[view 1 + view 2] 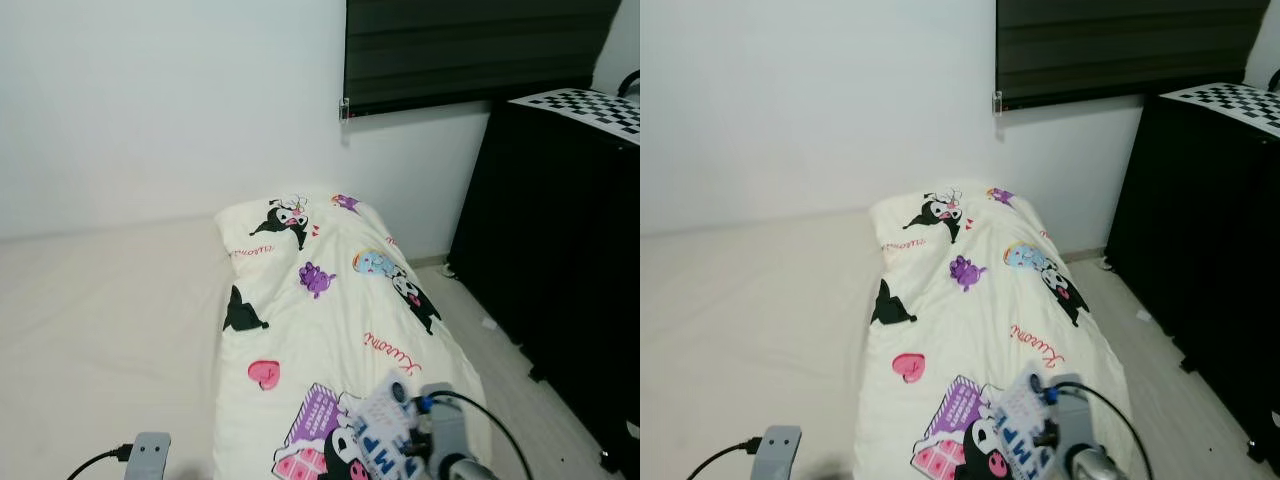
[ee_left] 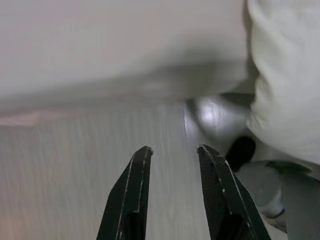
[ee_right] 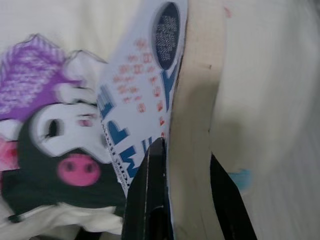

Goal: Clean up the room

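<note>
A white book (image 1: 388, 425) with blue lettering and beige page edges hangs over the near end of a cream blanket (image 1: 330, 300) printed with cartoon figures. My right gripper (image 3: 187, 152) is shut on the book, one finger on its printed face and one behind it. The blanket lies across the right part of a cream bed (image 1: 100, 320). My left gripper (image 2: 175, 150) hangs low beside the bed's edge, open with nothing between its fingers. Part of my left arm (image 1: 150, 452) shows at the bottom of the left eye view.
A tall black cabinet (image 1: 570, 270) with a checkerboard sheet (image 1: 585, 105) on top stands at the right. A narrow strip of pale wood floor (image 1: 500, 370) runs between it and the bed. A dark window blind (image 1: 470, 45) hangs on the white wall behind.
</note>
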Controlling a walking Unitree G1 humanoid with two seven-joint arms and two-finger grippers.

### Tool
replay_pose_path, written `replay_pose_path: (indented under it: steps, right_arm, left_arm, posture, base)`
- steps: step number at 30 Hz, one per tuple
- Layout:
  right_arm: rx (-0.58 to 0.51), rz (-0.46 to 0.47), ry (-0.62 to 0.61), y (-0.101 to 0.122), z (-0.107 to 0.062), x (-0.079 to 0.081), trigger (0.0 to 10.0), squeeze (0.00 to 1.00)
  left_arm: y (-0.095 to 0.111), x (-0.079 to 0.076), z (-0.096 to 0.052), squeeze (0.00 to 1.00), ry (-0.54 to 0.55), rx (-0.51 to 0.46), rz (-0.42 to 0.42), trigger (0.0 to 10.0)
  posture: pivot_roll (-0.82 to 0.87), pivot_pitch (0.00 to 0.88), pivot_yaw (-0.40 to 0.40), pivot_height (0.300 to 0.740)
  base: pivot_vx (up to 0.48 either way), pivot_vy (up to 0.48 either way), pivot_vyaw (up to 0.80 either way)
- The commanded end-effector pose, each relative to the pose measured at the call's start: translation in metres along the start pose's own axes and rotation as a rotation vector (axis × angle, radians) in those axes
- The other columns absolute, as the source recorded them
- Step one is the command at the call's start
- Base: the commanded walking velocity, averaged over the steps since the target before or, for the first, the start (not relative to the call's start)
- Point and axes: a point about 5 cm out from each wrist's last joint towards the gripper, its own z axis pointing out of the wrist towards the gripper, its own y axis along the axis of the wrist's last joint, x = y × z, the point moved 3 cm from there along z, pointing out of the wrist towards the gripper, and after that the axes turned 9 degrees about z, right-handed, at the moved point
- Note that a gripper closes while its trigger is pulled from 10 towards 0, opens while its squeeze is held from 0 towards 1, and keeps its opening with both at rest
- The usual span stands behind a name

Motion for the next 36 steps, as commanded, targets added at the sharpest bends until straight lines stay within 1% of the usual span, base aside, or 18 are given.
replay_pose_path:
  steps: [1, 2, 3, 4, 5, 6, 8, 9, 11, 12, 14, 15, 16, 20, 26, 32, 33, 36]
  right_arm:
    - [0.078, 0.059, -0.055, -0.028, -0.009, -0.012, 10.0, 0.00]
    - [-0.019, 0.096, -0.054, -0.008, -0.007, -0.017, 10.0, 0.00]
    - [-0.019, 0.096, -0.054, -0.008, -0.007, -0.017, 10.0, 0.00]
    - [-0.188, 0.109, -0.007, 0.034, -0.004, -0.018, 10.0, 0.00]
    - [-0.188, 0.109, -0.007, 0.034, -0.004, -0.018, 10.0, 0.00]
    - [-0.254, 0.097, 0.028, 0.052, -0.004, -0.015, 10.0, 0.00]
    - [-0.254, 0.097, 0.028, 0.052, -0.004, -0.015, 10.0, 0.00]
    - [-0.335, 0.087, 0.080, 0.076, -0.003, -0.007, 10.0, 0.00]
    - [-0.503, 0.061, 0.243, 0.130, -0.008, 0.021, 10.0, 0.00]
    - [-0.557, 0.054, 0.306, 0.147, -0.012, 0.034, 10.0, 0.00]
    - [-0.612, 0.036, 0.413, 0.167, -0.017, 0.058, 10.0, 0.00]
    - [-0.624, 0.027, 0.444, 0.172, -0.019, 0.066, 10.0, 0.00]
    - [-0.624, 0.027, 0.444, 0.172, -0.019, 0.066, 10.0, 0.00]
    - [-0.647, 0.003, 0.523, 0.179, -0.022, 0.088, 10.0, 0.00]
    - [-0.638, 0.011, 0.571, 0.174, -0.024, 0.099, 10.0, 0.00]
    - [-0.624, 0.069, 0.648, 0.170, -0.029, 0.111, 10.0, 0.00]
    - [-0.616, 0.112, 0.701, 0.167, -0.032, 0.120, 10.0, 0.00]
    - [-0.618, 0.153, 0.743, 0.166, -0.035, 0.127, 10.0, 0.00]
  left_arm:
    - [-0.008, -0.002, -0.001, 0.00, -0.004, 0.025, 0.009, 10.0]
    - [-0.010, -0.001, -0.001, 0.00, -0.003, 0.028, 0.010, 10.0]
    - [-0.010, -0.001, -0.001, 0.00, -0.003, 0.028, 0.010, 10.0]
    - [-0.013, -0.001, -0.001, 0.00, -0.006, 0.033, 0.019, 10.0]
    - [-0.013, -0.001, -0.001, 0.00, -0.006, 0.033, 0.019, 10.0]
    - [-0.014, -0.002, -0.002, 0.00, -0.009, 0.035, 0.027, 10.0]
    - [-0.014, -0.002, -0.002, 0.00, -0.009, 0.035, 0.027, 10.0]
    - [-0.014, -0.002, -0.002, 0.00, -0.009, 0.036, 0.039, 10.0]
    - [-0.013, -0.001, -0.001, 0.00, -0.008, 0.035, 0.047, 10.0]
    - [-0.012, -0.001, -0.001, 0.00, -0.007, 0.034, 0.049, 10.0]
    - [-0.010, -0.002, -0.001, 0.00, -0.006, 0.029, 0.053, 10.0]
    - [-0.009, -0.002, -0.001, 0.00, -0.006, 0.027, 0.054, 10.0]
    - [-0.009, -0.002, -0.001, 0.00, -0.006, 0.027, 0.054, 10.0]
    - [-0.007, -0.004, -0.001, 0.00, -0.011, 0.013, 0.077, 10.0]
    - [-0.011, -0.006, -0.001, 0.00, -0.018, 0.020, 0.098, 10.0]
    - [-0.012, -0.008, -0.002, 0.00, -0.030, 0.018, 0.094, 10.0]
    - [-0.007, -0.011, -0.001, 0.00, -0.043, -0.003, 0.088, 10.0]
    - [0.000, -0.015, -0.001, 0.00, -0.053, -0.028, 0.085, 10.0]
  posture:
    - [0.01, 0.023, 0.005, 0.740]
    - [0.00, 0.024, 0.007, 0.740]
    - [0.00, 0.024, 0.007, 0.740]
    - [0.00, 0.025, 0.011, 0.740]
    - [0.00, 0.025, 0.011, 0.740]
    - [-0.01, 0.023, 0.013, 0.740]
    - [-0.01, 0.023, 0.013, 0.740]
    - [-0.01, 0.023, 0.013, 0.740]
    - [-0.01, 0.017, 0.009, 0.740]
    - [-0.01, 0.015, 0.006, 0.740]
    - [-0.01, 0.013, 0.001, 0.740]
    - [-0.01, 0.012, 0.000, 0.740]
    - [-0.01, 0.012, 0.000, 0.740]
    - [0.00, 0.010, -0.006, 0.740]
    - [-0.01, 0.007, -0.003, 0.740]
    - [-0.01, 0.007, 0.000, 0.740]
    - [-0.01, 0.007, 0.001, 0.740]
    - [0.00, 0.007, 0.001, 0.740]
  base:
    - [-0.480, 0.000, 0.68]
    - [-0.334, 0.000, 0.68]
    - [-0.334, 0.000, 0.68]
    - [0.000, 0.000, 0.69]
    - [0.000, 0.000, 0.69]
    - [0.000, 0.000, 0.68]
    - [0.000, 0.000, 0.68]
    - [0.000, 0.000, 0.67]
    - [0.000, 0.000, 0.67]
    - [0.000, 0.000, 0.67]
    - [0.000, 0.000, 0.67]
    - [0.000, 0.000, 0.68]
    - [0.000, 0.000, 0.68]
    - [0.000, 0.000, 0.68]
    - [0.000, 0.000, 0.67]
    - [0.000, 0.000, 0.67]
    - [0.000, 0.000, 0.68]
    - [0.000, 0.000, 0.67]
